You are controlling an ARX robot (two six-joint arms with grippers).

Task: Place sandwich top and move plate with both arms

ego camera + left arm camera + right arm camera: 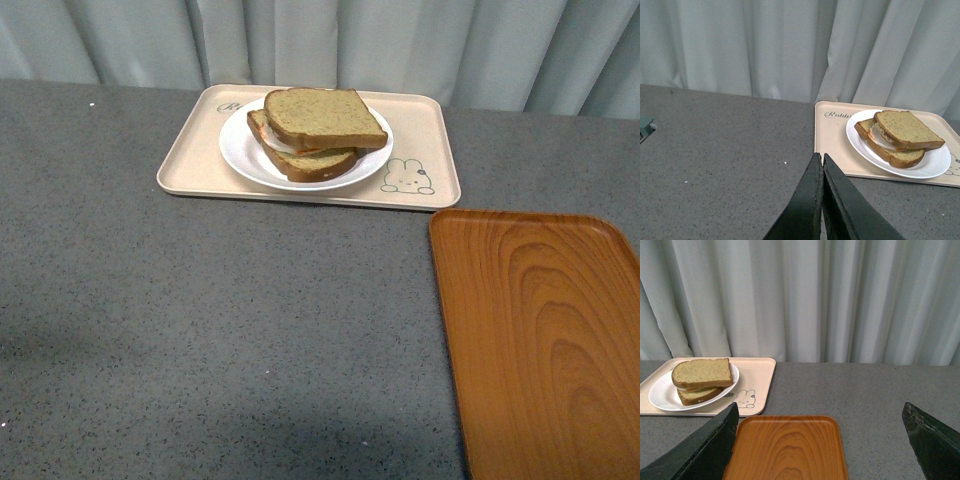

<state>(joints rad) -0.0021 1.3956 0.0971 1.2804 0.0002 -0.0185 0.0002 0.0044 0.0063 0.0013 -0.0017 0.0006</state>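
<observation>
Bare table (220,330) left of orange tray (545,340).

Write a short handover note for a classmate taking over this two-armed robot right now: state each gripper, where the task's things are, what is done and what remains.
Left gripper: shut, empty, hanging over the grey table.
Right gripper: open wide, empty, above the orange wood-grain tray.
The light-brown speckled bread slice already lies on top of the sandwich on the round white plate.
The plate sits on the beige rabbit-print tray at the far side of the table.
Done: sandwich top placed.
Left: grip the plate with both arms and move it; the bare orange tray looks the likely target, though nothing confirms that.
</observation>
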